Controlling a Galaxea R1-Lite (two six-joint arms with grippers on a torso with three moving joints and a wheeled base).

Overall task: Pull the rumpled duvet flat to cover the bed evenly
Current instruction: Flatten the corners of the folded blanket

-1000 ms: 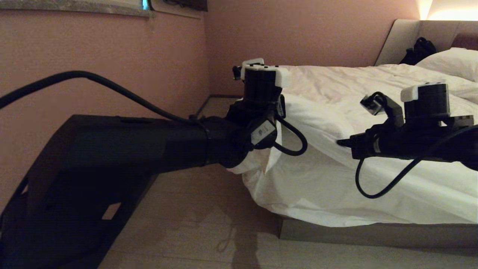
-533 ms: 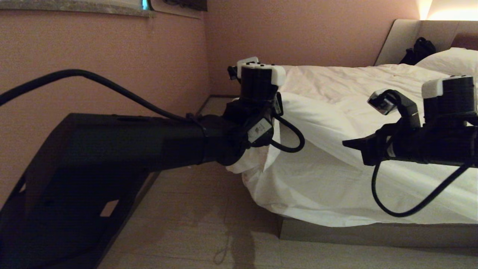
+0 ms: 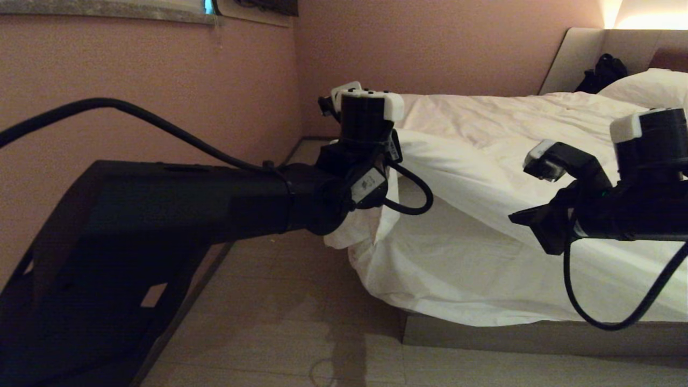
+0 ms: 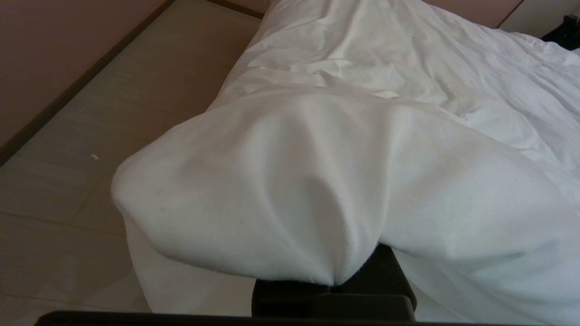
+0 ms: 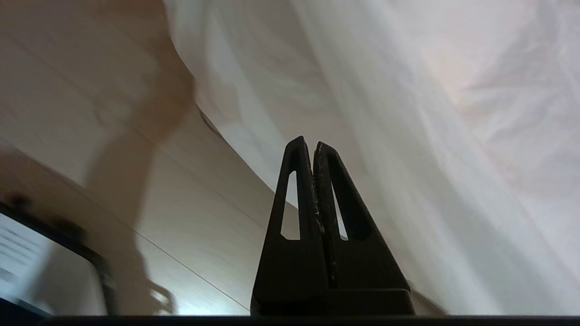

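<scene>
The duvet (image 3: 500, 161) is lying across the bed (image 3: 537, 336), its near edge hanging down the side towards the floor (image 3: 279, 301) and its corner bunched up at the foot end. The left gripper (image 4: 333, 283) is pinching that corner: its fingers are closed on a fold of white cloth, which is billowing up over them and hiding the tips. The right gripper (image 5: 312, 147) is hanging beside the drooping edge, fingers pressed together with nothing between them. The duvet is looking soft, thick and puffy, so it is likely giving way under a pull rather than sliding as one sheet; a tug at one corner is probably only stretching that corner out. It is also likely bulky enough to drag on the mattress. The cotton cover seems grippy rather than slick, but a thin pinch of cover alone may be slipping off the filling. A better hold seems to be a full fold at the hem, both corners of the foot edge at once.
</scene>
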